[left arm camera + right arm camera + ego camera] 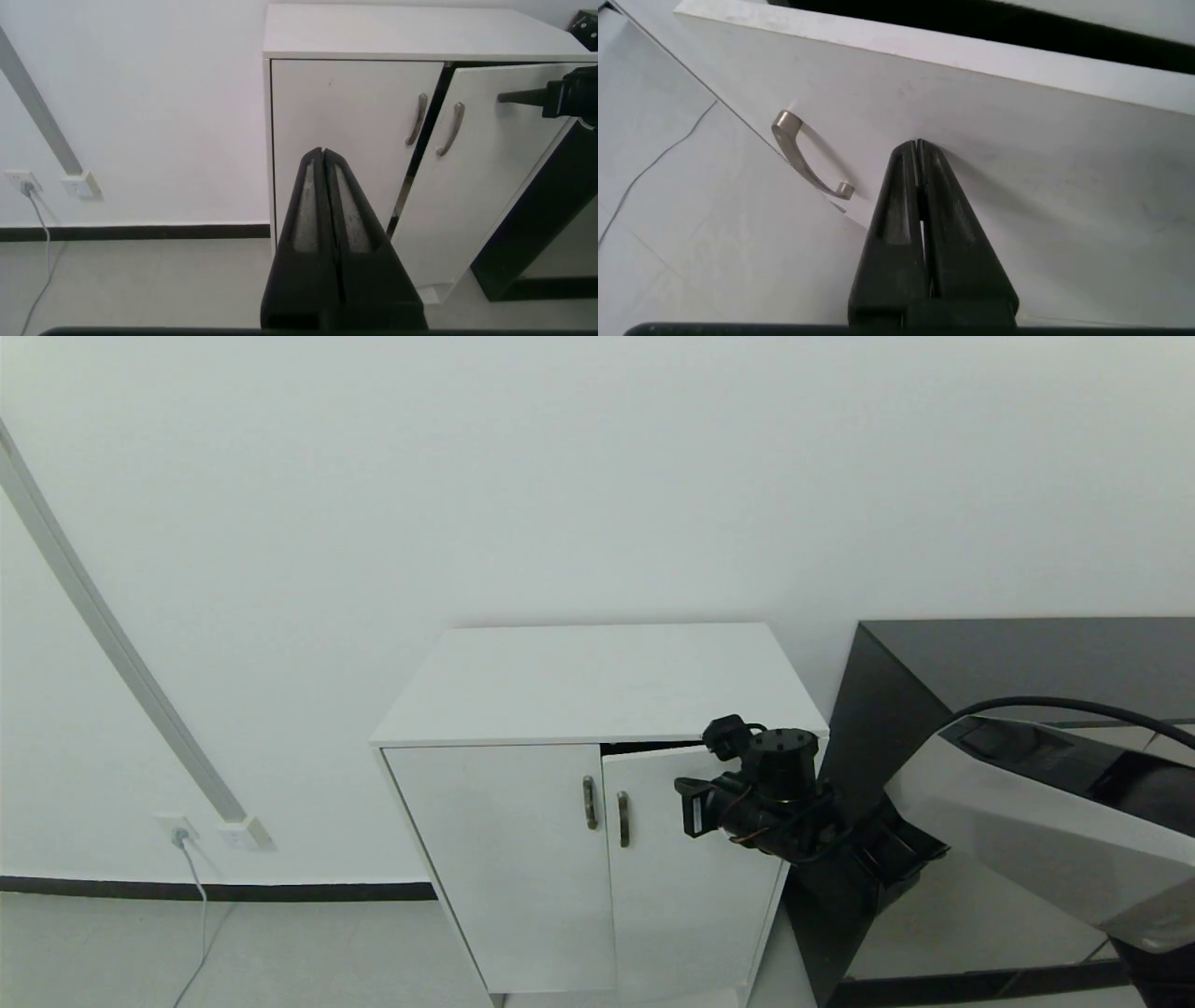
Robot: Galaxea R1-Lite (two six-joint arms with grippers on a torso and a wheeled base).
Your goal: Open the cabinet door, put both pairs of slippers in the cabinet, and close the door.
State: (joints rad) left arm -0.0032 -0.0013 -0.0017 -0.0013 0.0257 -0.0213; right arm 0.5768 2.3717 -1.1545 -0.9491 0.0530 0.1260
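A white cabinet stands against the wall with two doors. The left door is flush; the right door stands slightly ajar, with a dark gap along its top edge. Each door has a metal handle near the middle seam: the left handle and the right handle. My right gripper is shut and empty, its tips close to the right door's face beside its handle. My left gripper is shut and empty, held back from the cabinet and facing its left door.
A dark glossy panel stands right beside the cabinet. A wall socket with a cable and a slanted cable duct are on the wall to the left. Open floor lies left of and before the cabinet.
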